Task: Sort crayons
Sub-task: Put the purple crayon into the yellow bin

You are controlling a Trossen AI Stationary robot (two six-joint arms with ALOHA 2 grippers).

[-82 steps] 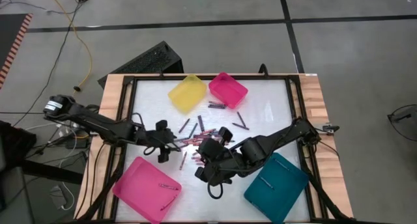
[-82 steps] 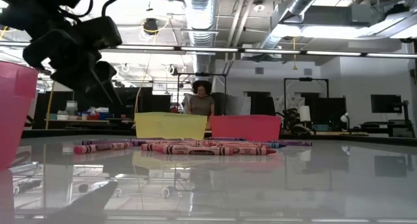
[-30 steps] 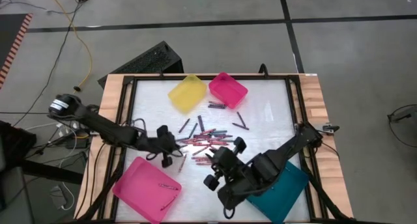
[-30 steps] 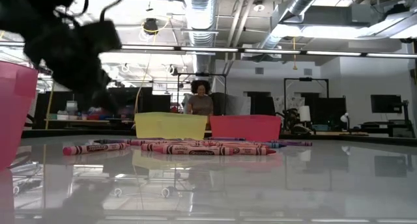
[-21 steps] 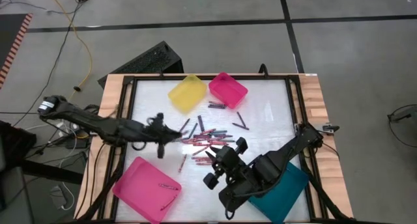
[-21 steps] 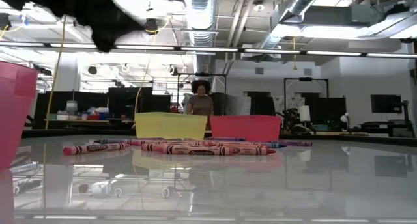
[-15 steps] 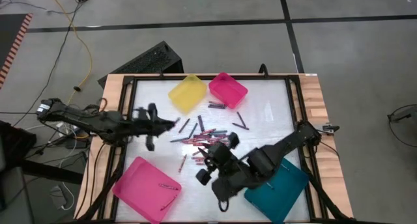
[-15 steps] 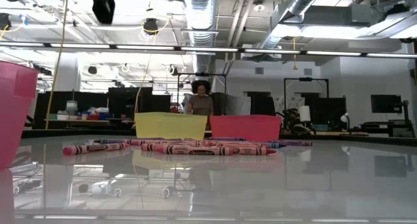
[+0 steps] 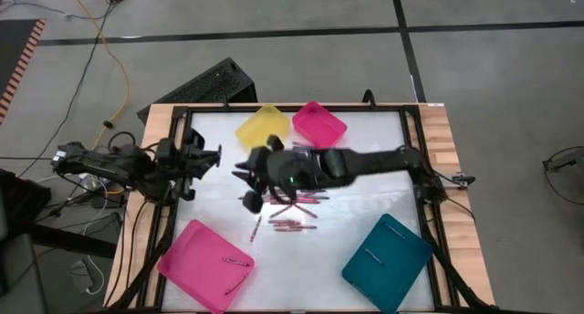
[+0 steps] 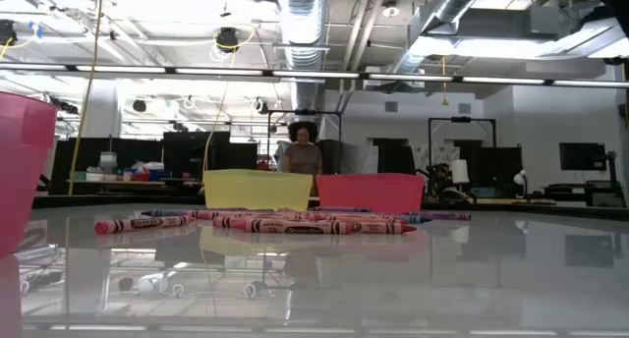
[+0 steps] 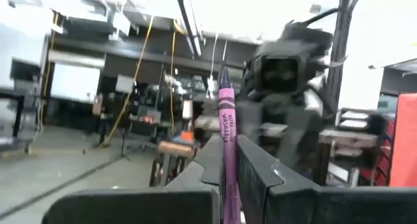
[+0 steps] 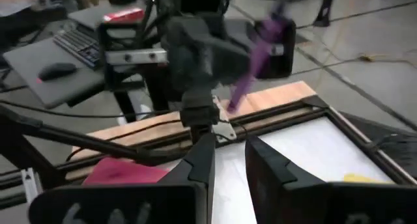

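- Clamped jaws first, seen from above: the left gripper (image 9: 203, 157), raised at the table's left edge, pinches a crayon, too small here to make out, while the right gripper (image 9: 248, 179) hovers over the left end of the scattered crayons (image 9: 290, 207) mid-table, its fingers slightly apart with nothing seen between them. The near pink tray (image 9: 205, 264), on the left arm's side, holds a few sticks; the teal tray (image 9: 386, 251) holds two. The yellow tray (image 9: 262, 130) and far pink tray (image 9: 319, 124) look empty.
- Low view: crayons (image 10: 314, 225) lie flat in a row before the two far trays; no gripper shows.
- Left wrist view: a purple-pink crayon (image 11: 227, 142) stands between the closed fingers, long axis running out along them, tip pointing away.
- Right wrist view: the right arm's own fingers (image 12: 202, 160) frame a narrow gap, facing the left gripper (image 12: 260, 48) and its slanted crayon (image 12: 246, 75). A handover looks likelier than a drop.
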